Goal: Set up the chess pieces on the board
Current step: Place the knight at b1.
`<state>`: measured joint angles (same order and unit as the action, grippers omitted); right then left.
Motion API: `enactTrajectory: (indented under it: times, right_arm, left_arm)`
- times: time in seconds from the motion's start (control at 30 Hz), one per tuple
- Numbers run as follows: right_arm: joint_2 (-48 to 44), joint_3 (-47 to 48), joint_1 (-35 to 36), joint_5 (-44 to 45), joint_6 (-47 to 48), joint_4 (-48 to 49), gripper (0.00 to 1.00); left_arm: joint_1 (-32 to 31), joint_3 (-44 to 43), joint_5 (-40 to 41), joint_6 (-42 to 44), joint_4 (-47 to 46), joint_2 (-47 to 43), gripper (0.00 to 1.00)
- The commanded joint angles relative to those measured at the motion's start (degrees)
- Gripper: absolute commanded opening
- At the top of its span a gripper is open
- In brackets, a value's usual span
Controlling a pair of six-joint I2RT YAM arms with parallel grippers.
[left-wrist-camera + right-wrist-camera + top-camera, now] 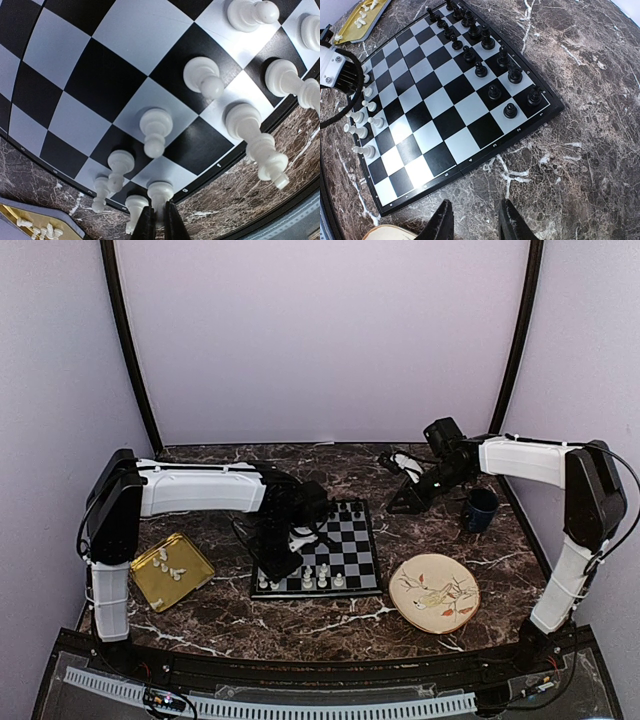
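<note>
The board [352, 543] lies in the middle of the table, with black chessmen [346, 508] along its far rows. Several white chess pieces [322, 578] stand along its near rows. My left gripper [284, 558] hangs over the board's near-left corner. In the left wrist view it [159, 226] is shut on the stem of a white piece [160, 191], whose base is at an edge square; other white pieces [155, 131] stand around it. My right gripper [474, 220] is open and empty above bare marble, off the board's [445, 107] right edge.
A gold tray [195, 578] with a few loose white pieces [166, 566] sits left of the board. A patterned plate [434, 592] lies at the near right. A dark blue mug [480, 510] stands at the right, beside the right arm.
</note>
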<state>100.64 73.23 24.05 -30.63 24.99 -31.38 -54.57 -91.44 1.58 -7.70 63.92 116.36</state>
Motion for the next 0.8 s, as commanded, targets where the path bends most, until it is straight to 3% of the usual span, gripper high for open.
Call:
enactTrajectory:
  times: [0.0, 0.77]
  right_arm:
    - [0.1, 0.9, 0.0, -0.6, 0.4, -0.4, 0.32]
    - [0.2, 1.0, 0.1, -0.7, 0.5, -0.5, 0.32]
  left_arm:
    - [-0.3, 0.5, 0.3, -0.5, -0.5, -0.2, 0.04]
    - [-0.3, -1.0, -0.4, -0.6, -1.6, 0.1, 0.05]
